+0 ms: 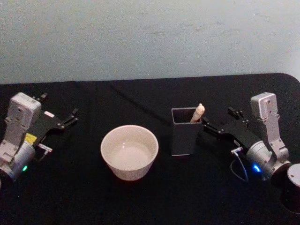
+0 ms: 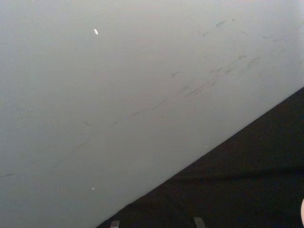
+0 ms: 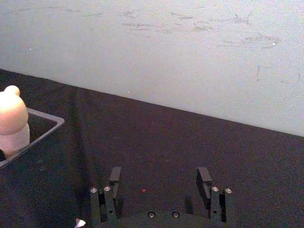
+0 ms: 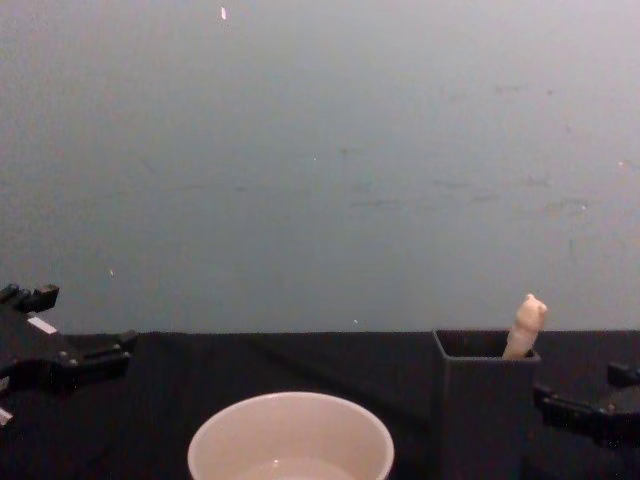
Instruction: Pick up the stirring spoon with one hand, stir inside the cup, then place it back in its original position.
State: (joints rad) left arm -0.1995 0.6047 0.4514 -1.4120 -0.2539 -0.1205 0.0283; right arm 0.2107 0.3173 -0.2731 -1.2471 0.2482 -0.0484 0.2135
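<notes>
Stirring spoon (image 1: 198, 113) stands in the dark holder (image 1: 183, 136), knob poking out; the cup (image 1: 129, 151) looks empty. Right pincer (image 3: 160, 179) fingers apart beside holder; left pincer (image 1: 71, 116) open.

Light is dim and even, with a soft bluish-grey wall (image 1: 150, 37) far behind. The black tablecloth (image 1: 150, 197) swallows shadows. The cup (image 1: 129, 151) and the spoon's knob (image 3: 12, 118) look bright. All views are soft and grainy; the knob is blurred close up.
</notes>
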